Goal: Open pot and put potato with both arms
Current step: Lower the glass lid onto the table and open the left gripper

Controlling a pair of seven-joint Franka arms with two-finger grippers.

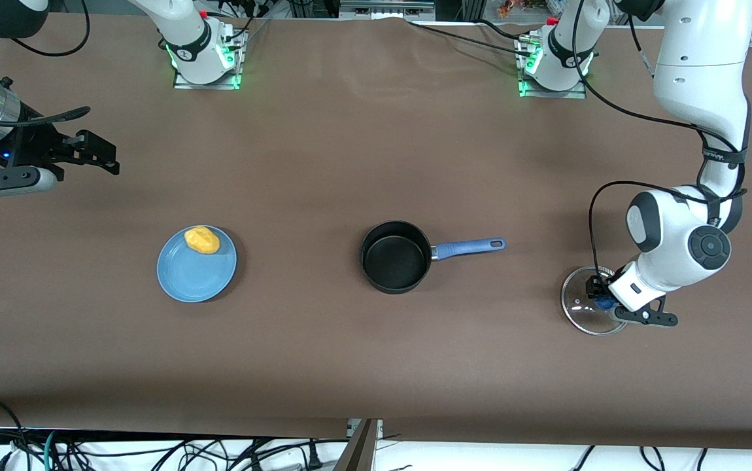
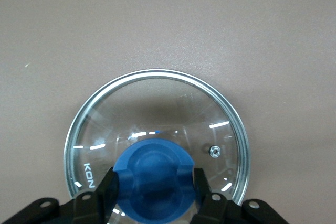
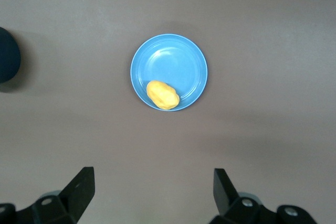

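Your left pincer (image 1: pixel 599 294) sits low at the left arm's end of the brown counter (image 1: pixel 376 366), its fingers (image 2: pixel 107 190) narrowed around the blue knob (image 2: pixel 155 179) of the round glass lid with a metal rim (image 2: pixel 157 85); whether they press it or have just let go you cannot tell, though the lid looks to be lying flat on the counter. The small black saucepan with the long blue handle (image 1: pixel 394 256) stands uncovered mid-counter, well apart from the lid. The lumpy yellow-orange potato (image 1: pixel 202 240) lies on the flat blue plate (image 1: pixel 199 281), at the plate's edge farther from the front camera, toward the right arm's end. Your right pincer (image 1: pixel 104 157) hangs spread wide and empty, over bare counter near the plate. By the look of it, the opening step is ending; next, the right arm must descend on the potato, close around it and carry it to the saucepan.
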